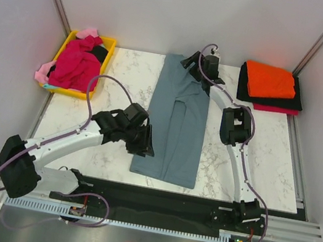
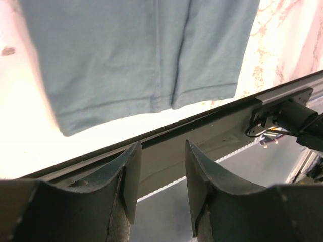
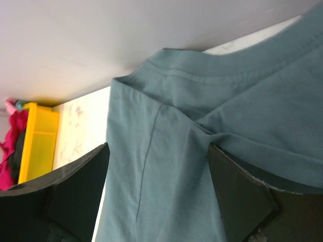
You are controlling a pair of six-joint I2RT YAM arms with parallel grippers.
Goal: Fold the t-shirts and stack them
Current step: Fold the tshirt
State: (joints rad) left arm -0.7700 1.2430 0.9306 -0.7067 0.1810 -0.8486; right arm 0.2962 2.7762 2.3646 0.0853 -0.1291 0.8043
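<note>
The tray, left of the grey shirt, holds a heap of shirts: magenta, pink, black. I see my left gripper half-open, empty, by the grey shirt's left edge; my right gripper gapes wide over its collar.

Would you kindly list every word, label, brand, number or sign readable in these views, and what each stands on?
None can be read. The blue-grey t-shirt, the folded orange shirt and the yellow tray look plain, with no print or label showing.
The small board on the near rail is too small to show any marking.
</note>
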